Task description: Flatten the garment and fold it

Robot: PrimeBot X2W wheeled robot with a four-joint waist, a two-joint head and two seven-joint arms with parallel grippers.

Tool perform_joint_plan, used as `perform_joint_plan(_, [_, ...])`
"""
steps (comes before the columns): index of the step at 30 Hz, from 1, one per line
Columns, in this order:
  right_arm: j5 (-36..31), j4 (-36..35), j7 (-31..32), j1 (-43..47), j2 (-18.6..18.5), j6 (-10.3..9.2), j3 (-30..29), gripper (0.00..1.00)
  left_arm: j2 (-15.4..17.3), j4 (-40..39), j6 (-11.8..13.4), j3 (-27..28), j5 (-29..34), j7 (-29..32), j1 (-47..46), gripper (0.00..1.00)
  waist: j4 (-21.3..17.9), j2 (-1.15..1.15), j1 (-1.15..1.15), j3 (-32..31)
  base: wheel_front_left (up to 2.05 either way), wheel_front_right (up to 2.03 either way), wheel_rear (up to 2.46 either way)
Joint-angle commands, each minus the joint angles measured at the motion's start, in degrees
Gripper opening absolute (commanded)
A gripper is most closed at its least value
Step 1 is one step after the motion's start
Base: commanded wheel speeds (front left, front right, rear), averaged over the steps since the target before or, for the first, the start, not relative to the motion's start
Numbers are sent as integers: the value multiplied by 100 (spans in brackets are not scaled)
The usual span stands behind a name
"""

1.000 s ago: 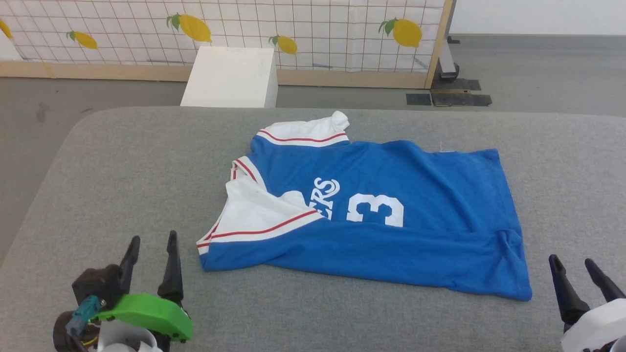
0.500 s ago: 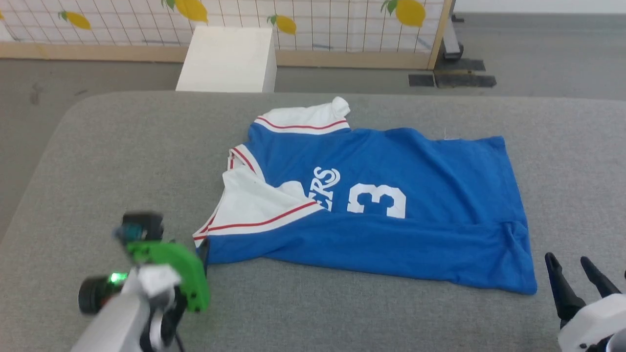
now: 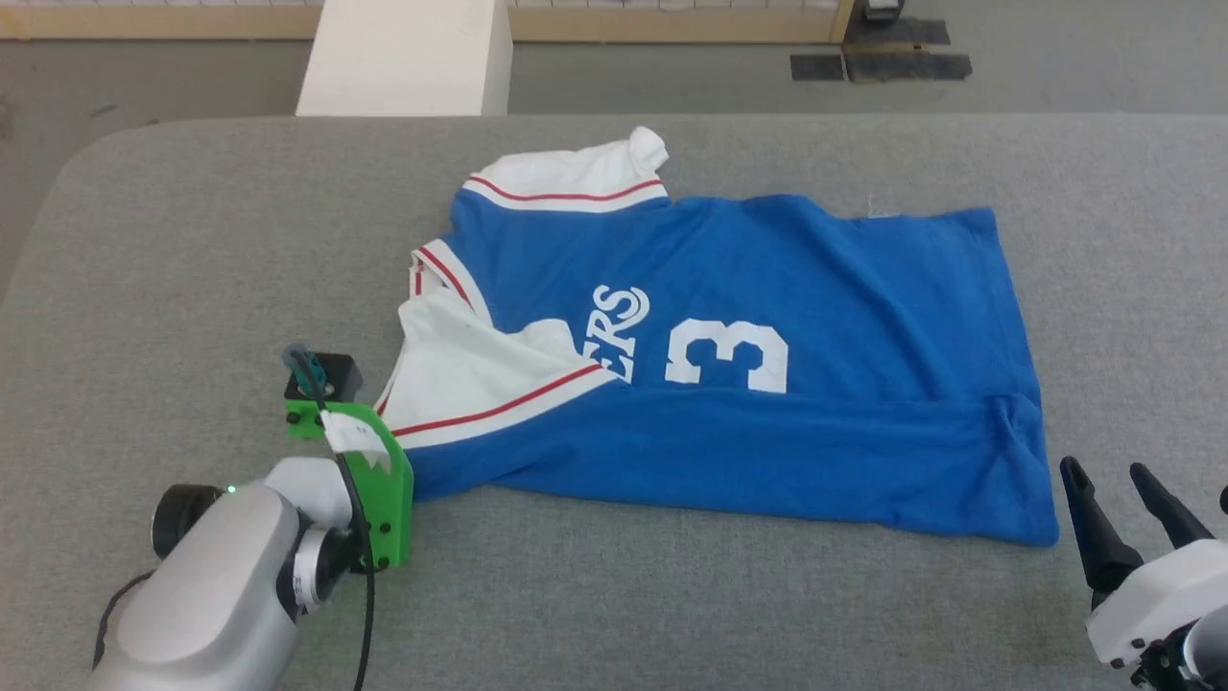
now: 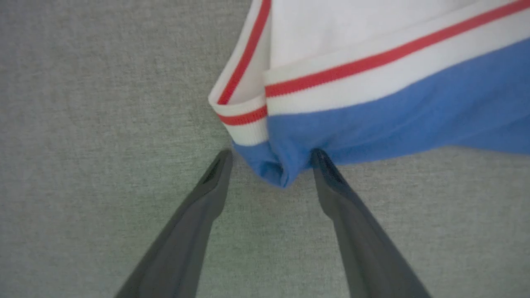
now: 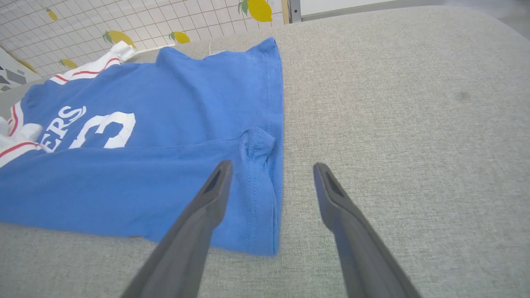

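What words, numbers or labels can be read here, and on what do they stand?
"ERS": white lettering on the blue jersey T-shirt; the folded white sleeve seems to cover the word's start.
"3": white numeral on the same jersey, beside the lettering.
No other text is readable.

The table lies open in a wide band left of the garment, with narrower strips along the garment's near edge, right edge and far edge. At the garment's near-left corner the left gripper stands with jaws apart, one finger on either side of the blue tip. Just off the near-right corner is the right gripper, jaws apart. A white box stands past the table edge, beyond the garment's far-left side.
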Motion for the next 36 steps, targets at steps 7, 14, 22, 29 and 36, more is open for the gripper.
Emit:
perform_joint_plan(7, [16,-48,93,-181,-42,-8,96,100,-107,284,-81,64,-306,35,120,0,-101,0,0,215,0,0,0])
perform_joint_plan(14, [-306,-207,888,-242,-247,-8,292,100,-137,123,-164,226,-504,-210,233,0,-79,0,0,239,0,0,0])
perform_joint_plan(22, [-993,-564,3308,-760,-274,-8,441,100,-3,-468,-25,486,-602,-486,422,0,-119,0,0,330,0,0,0])
perform_joint_plan(29, [-1246,-536,4825,-1133,-560,-8,924,100,21,-865,48,473,-551,-486,369,0,60,0,0,533,0,0,0])
perform_joint_plan(36, [-1199,-307,5295,-1191,-813,-8,1412,100,-1,-1021,67,491,-568,-571,377,0,161,0,0,665,0,0,0])
